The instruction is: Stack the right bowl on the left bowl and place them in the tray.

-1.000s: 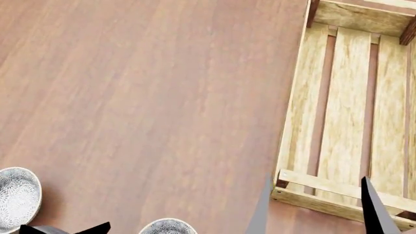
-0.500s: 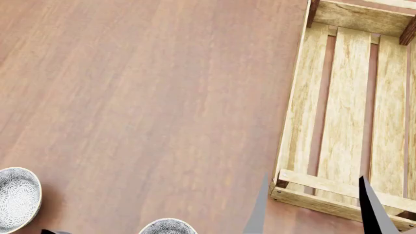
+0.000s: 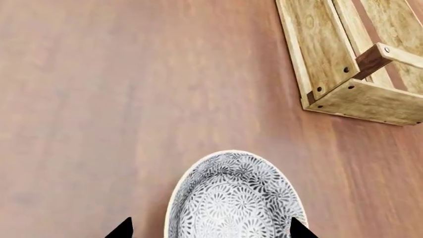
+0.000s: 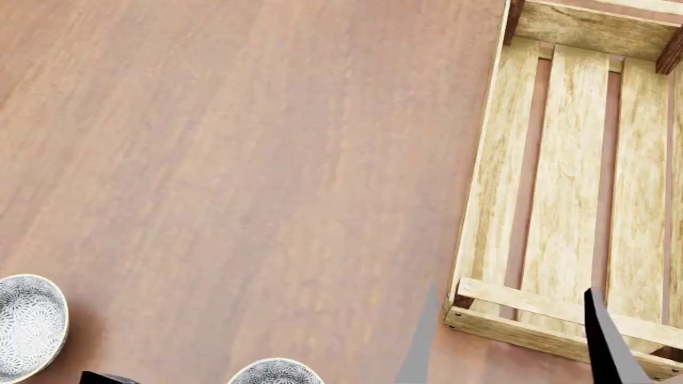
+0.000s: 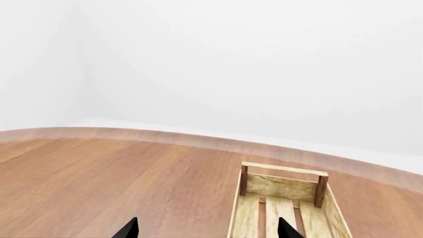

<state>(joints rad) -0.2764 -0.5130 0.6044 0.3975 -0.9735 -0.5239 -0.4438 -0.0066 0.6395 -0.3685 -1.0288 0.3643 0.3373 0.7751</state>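
The left bowl, white with a grey flower pattern, sits at the head view's lower left. The right bowl peeks in at the bottom edge. The tray, a pale slatted crate, lies on the right. My left gripper is open, and its dark tips straddle a patterned bowl. That bowl lies close to the tray's corner, so it appears to be the right bowl. My right gripper is open and empty, hanging over the tray's near end; its wrist view shows the tray ahead.
Everything rests on a brown wooden table. In the right wrist view the table's far edge curves against a white wall. Nothing else stands on the table.
My left gripper's black tips have sunk toward the bottom edge of the head view, leaving only a sliver. The right gripper's fingers slid slightly left. Bowls and tray have not moved.
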